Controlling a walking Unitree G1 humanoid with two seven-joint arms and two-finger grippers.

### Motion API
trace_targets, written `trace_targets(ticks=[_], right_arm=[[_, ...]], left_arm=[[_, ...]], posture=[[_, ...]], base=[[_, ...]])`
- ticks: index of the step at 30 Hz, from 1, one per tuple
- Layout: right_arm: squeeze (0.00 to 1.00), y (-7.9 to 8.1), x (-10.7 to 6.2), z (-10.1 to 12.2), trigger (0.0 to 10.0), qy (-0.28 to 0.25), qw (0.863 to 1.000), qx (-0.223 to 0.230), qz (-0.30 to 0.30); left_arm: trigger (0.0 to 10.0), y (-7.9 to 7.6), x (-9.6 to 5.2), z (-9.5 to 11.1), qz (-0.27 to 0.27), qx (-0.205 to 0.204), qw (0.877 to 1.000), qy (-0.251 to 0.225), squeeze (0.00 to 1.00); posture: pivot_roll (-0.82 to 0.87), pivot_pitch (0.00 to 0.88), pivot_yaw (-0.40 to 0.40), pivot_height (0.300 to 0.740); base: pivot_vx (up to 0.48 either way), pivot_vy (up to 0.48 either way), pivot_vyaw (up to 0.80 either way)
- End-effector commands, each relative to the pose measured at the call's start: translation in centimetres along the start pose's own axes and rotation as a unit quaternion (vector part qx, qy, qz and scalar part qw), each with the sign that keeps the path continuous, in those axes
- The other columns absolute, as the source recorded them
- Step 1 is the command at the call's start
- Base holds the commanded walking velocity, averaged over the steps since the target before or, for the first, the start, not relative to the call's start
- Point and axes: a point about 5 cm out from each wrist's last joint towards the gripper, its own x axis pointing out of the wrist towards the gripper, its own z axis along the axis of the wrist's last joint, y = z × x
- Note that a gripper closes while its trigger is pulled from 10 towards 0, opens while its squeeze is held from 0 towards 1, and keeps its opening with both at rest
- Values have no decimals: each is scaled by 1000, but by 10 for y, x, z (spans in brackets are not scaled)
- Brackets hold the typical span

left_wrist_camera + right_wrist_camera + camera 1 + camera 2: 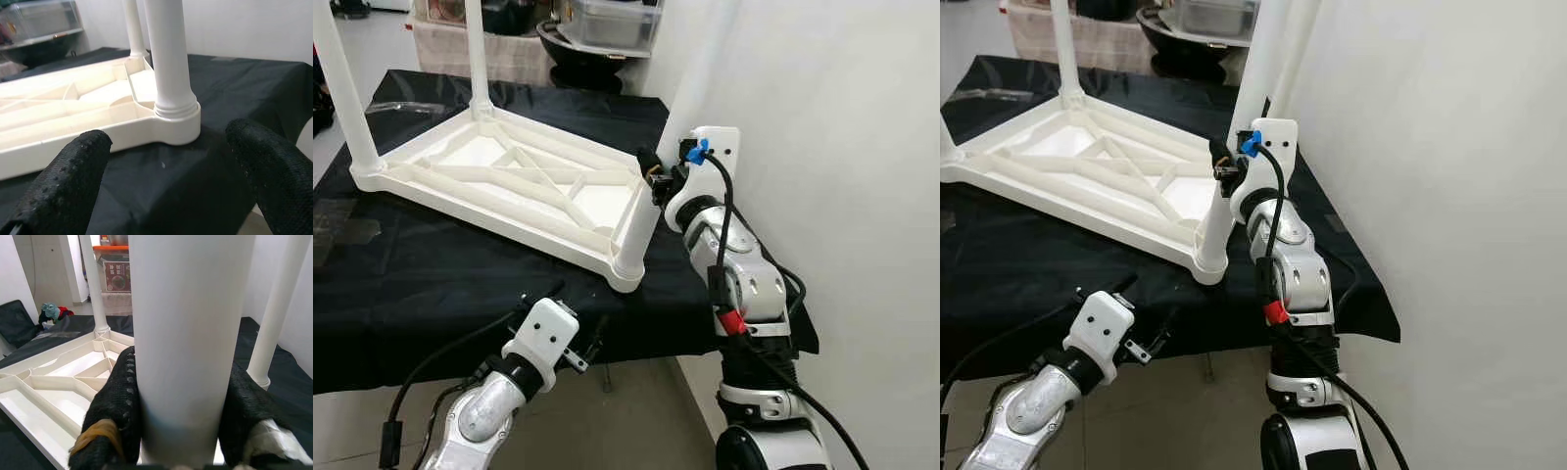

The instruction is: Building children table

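While the white plastic children's tabletop (509,181) lay upside down on the black cloth-covered table (431,284), the right gripper (1226,174) was clamped around the round white plastic leg (190,342) at the near right corner, well above its socket. Other legs already stood upright in their corners. That leg looked seated, though the joint was partly hidden, so the fitting step seemed nearly finished. Next would likely come a firm twist or press. The left gripper (166,166) hovered spread open, empty, facing that corner.
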Motion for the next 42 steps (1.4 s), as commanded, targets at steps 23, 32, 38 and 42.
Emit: trace_targets(ticks=[23, 32, 38, 42], right_arm=[[1000, -1, -18, 52, 10000, 24, 820, -97, 563], [0, 9, -32, 52, 10000, 63, 735, -90, 669], [0, 8, -29, 55, 0, 88, 683, -80, 720], [0, 6, -21, 57, 0, 84, 699, -90, 704]], left_arm=[[10000, -8, -6, 11, -15, -15, 1000, -17, 0], [10000, -11, -12, 19, -12, -15, 1000, -21, 0], [10000, -11, -15, 22, -10, -18, 1000, -21, 0], [10000, -11, -16, 23, -10, -19, 1000, -19, 0]], posture=[[46, 138, -201, 740], [53, 187, -213, 740], [50, 199, -215, 740], [49, 198, -214, 740]], base=[[0, 0, 0], [0, 0, 0], [0, 0, 0], [0, 0, 0]])
